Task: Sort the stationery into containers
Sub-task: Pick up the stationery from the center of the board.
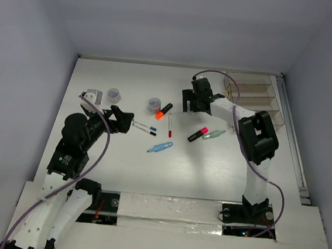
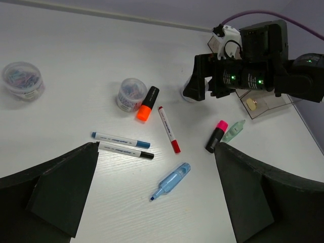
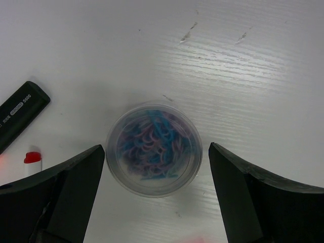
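White tabletop, pale walls: the right hand [image 1: 191, 103] hung with fingers spread wide either side of a pot [image 3: 154, 149] of coloured bits, not touching it. The left hand [image 2: 157, 147], also released, hovered over the pens [image 2: 119, 138]. Loose highlighters [image 2: 172, 180] lay mid-tabletop; the organiser [image 1: 257, 97] stood far right.

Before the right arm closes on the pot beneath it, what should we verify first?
1. Right gripper open: ok.
2. Round pot centred between its jaws: ok.
3. Jaws low enough to grip the pot: ok.
4. Orange highlighter apart from the jaws: ok.
5. Left gripper open and well away: ok.
6. Organiser compartment free: cannot tell, the arm partly hides it.
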### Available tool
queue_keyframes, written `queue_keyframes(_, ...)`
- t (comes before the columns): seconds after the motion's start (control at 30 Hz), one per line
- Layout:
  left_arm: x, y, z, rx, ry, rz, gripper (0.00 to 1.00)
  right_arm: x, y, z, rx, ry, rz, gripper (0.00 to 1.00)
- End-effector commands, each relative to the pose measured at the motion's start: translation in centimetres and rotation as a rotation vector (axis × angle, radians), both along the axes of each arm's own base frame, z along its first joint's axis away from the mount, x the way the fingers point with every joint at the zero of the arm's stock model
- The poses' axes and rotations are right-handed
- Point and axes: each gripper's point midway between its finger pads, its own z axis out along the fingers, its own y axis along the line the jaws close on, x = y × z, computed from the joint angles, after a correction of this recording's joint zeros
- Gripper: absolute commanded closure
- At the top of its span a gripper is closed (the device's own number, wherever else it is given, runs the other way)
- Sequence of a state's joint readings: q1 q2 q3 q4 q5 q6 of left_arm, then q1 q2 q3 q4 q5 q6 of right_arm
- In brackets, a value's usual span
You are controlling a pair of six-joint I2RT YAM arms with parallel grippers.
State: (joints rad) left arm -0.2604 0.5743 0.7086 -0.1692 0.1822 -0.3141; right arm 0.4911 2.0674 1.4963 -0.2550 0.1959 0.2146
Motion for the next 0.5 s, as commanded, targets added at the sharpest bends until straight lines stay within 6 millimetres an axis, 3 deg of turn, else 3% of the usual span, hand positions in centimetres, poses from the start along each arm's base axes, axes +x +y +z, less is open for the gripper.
queue_keyframes(0.0, 0.1, -0.4, 0.0, 0.007, -0.015, -0.023, 0.01, 1.4, -0.2, 3.2, 0.009, -0.082, -0.028, 0.11)
queue_keyframes(0.17, 0.1, -0.4, 0.2, 0.003, -0.021, -0.027, 0.01, 1.2, -0.4, 5.0, 0.028, -0.127, -0.028, 0.11)
queue_keyframes(0.4, 0.0, -0.5, 0.2, 0.002, -0.021, -0.033, 0.01, 1.4, 0.4, 4.8, 0.042, -0.12, 0.01, 0.16)
queue_keyframes(0.47, 0.0, -0.5, 0.2, 0.002, -0.021, -0.033, 0.01, 1.4, 0.4, 4.6, 0.035, -0.112, 0.01, 0.23)
